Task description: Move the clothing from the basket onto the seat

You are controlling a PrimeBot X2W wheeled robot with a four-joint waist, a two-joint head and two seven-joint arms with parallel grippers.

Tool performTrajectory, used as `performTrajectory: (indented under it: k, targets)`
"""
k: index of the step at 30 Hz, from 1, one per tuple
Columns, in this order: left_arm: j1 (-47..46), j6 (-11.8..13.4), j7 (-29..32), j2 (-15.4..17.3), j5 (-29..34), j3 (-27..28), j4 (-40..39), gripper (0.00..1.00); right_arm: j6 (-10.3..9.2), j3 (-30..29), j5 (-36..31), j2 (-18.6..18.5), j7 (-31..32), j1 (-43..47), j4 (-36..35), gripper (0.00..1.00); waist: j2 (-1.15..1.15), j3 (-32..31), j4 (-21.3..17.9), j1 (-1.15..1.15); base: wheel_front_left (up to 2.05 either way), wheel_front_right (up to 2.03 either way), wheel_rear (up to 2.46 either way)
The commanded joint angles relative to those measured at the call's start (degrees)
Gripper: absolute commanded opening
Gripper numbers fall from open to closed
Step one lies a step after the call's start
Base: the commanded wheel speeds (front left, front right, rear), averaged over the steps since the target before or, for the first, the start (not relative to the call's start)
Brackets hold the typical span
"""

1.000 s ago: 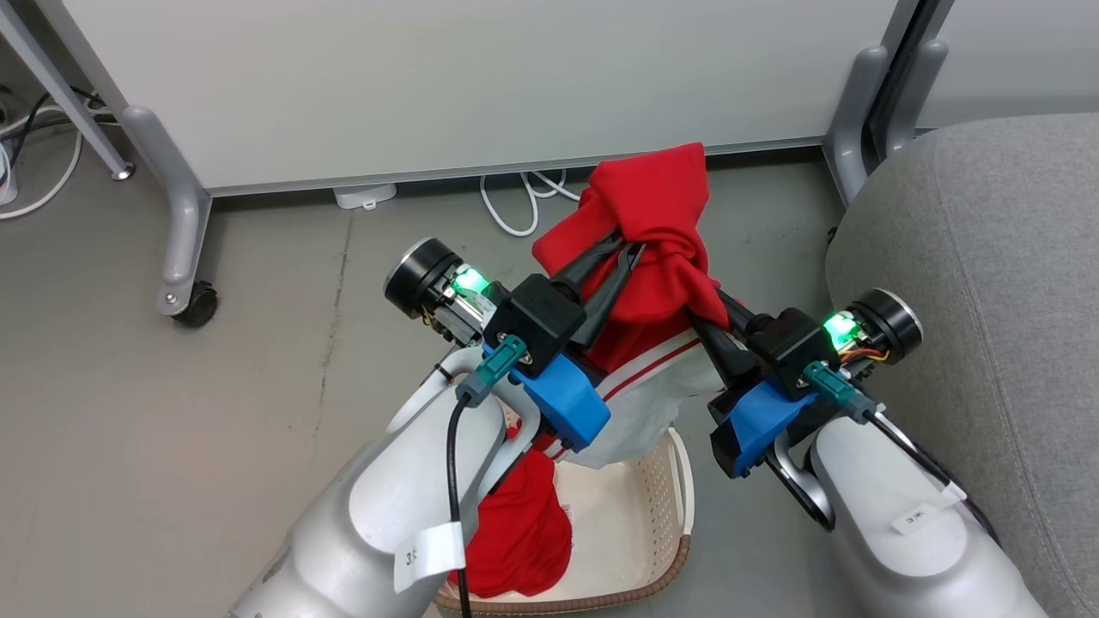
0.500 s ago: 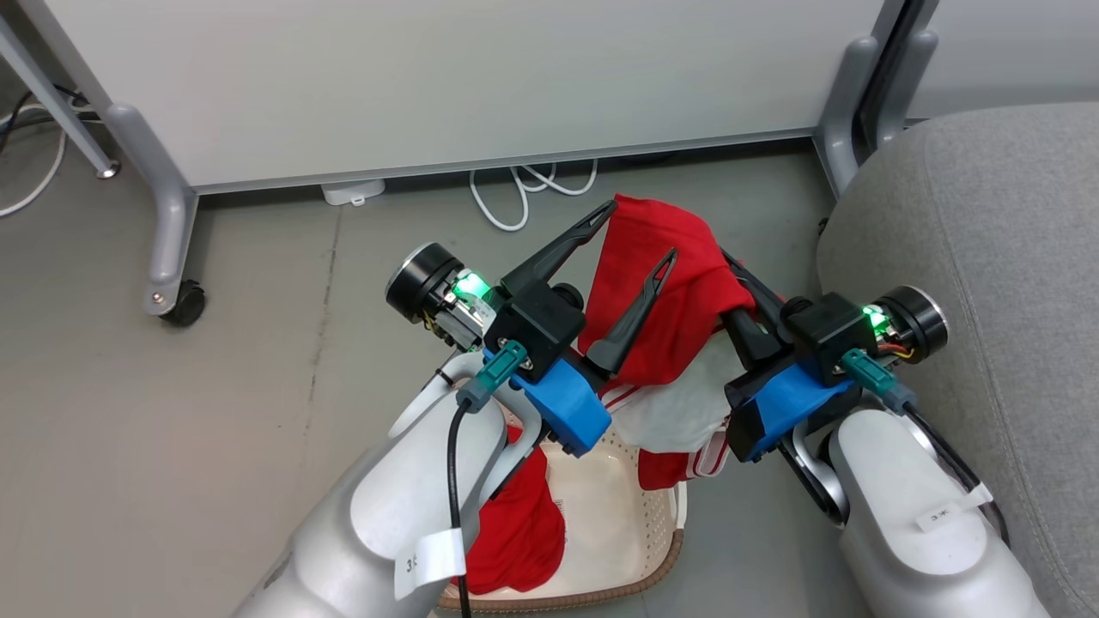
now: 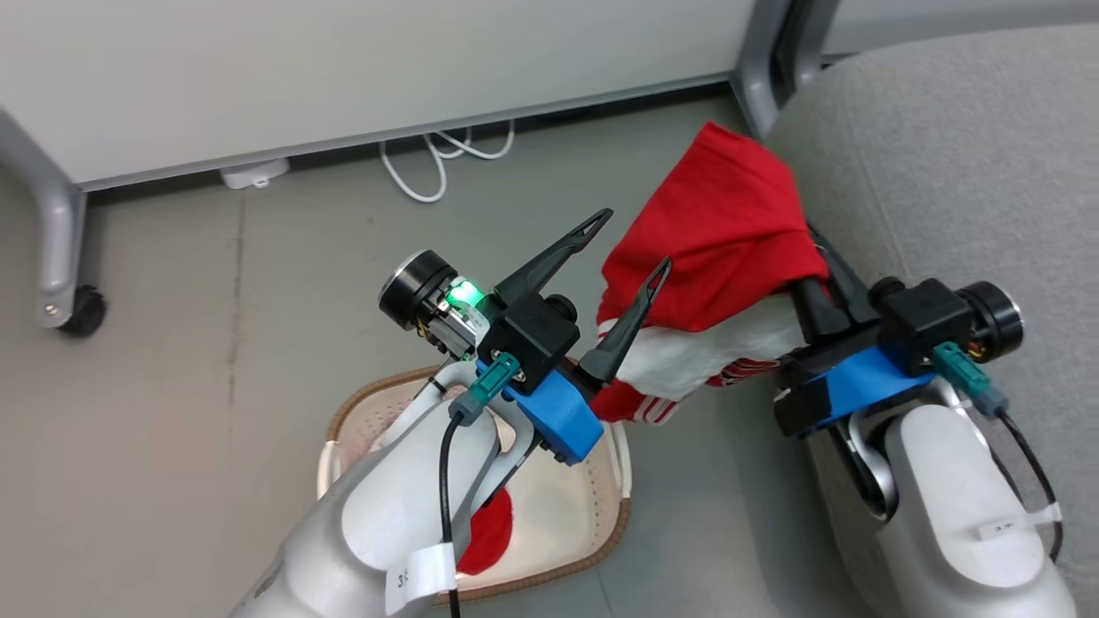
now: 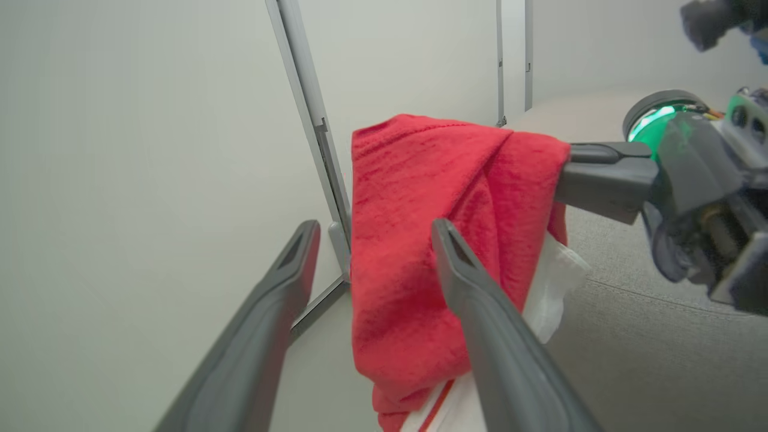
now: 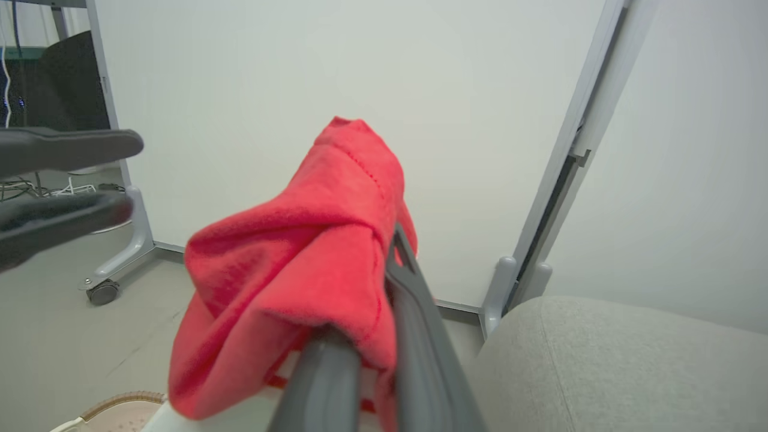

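Right gripper [image 5: 384,258] clamps the clothing [image 3: 721,232], left gripper [image 3: 634,239] gapes empty; head view adds the basket [image 3: 549,571] below.

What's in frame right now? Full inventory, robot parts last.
held clothing: 1 bundle, red with white panel and striped trim, hanging from the right gripper by the seat's edge
clothing in basket: 1 piece visible, red, partly hidden by the left forearm
basket: 1, cream with brown rim, on the floor under the left arm
seat: 1, light grey, right side
partition panels: 2, white with grey legs, at the back
caster: 1, black, far left
cable: count unclear, white, looped on the floor below a panel
left gripper: 1, dark, jaws open, gripping nothing
right gripper: 1, dark, jaws shut on held clothing
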Motion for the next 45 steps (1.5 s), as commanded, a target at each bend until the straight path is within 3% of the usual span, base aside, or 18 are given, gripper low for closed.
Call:
performTrajectory:
  k: [1, 20, 30, 37, 45]
  targets:
    - [0.44, -0.08, -0.17, 0.39, 0.05, -0.06, -0.29, 1.0, 0.01, -0.64, 0.38, 0.12, -0.23, 0.78, -0.79, 0.0, 0.0, 1.27, -1.9, 0.0, 0.0, 0.0, 0.0]
    - [0.15, -0.1, -0.17, 1.66, -1.05, -5.16, -0.58, 1.0, 0.01, -12.03, 1.35, 2.27, -0.22, 8.58, -8.91, 0.0, 0.0, 5.14, -13.72, 0.0, 0.0, 0.0, 0.0]
    - [-0.45, -0.1, -0.17, 1.8, -1.33, -5.72, -0.98, 1.0, 0.01, -14.32, 1.99, 2.81, -0.22, 11.13, -10.24, 0.0, 0.0, 5.33, -15.56, 0.0, 0.0, 0.0, 0.0]
    - [-2.03, -0.1, -0.17, 2.72, -0.01, -4.6, -3.11, 1.0, 0.01, -14.96, 2.84, 2.9, -0.22, 5.91, -11.95, 0.0, 0.0, 8.68, -15.19, 0.0, 0.0, 0.0, 0.0]
    - [-7.29, -0.1, -0.17, 5.45, 2.1, -4.86, -4.68, 1.0, 0.01, -20.02, 3.29, 1.48, -0.22, -9.27, -15.21, 0.0, 0.0, 18.77, -14.23, 0.0, 0.0, 0.0, 0.0]
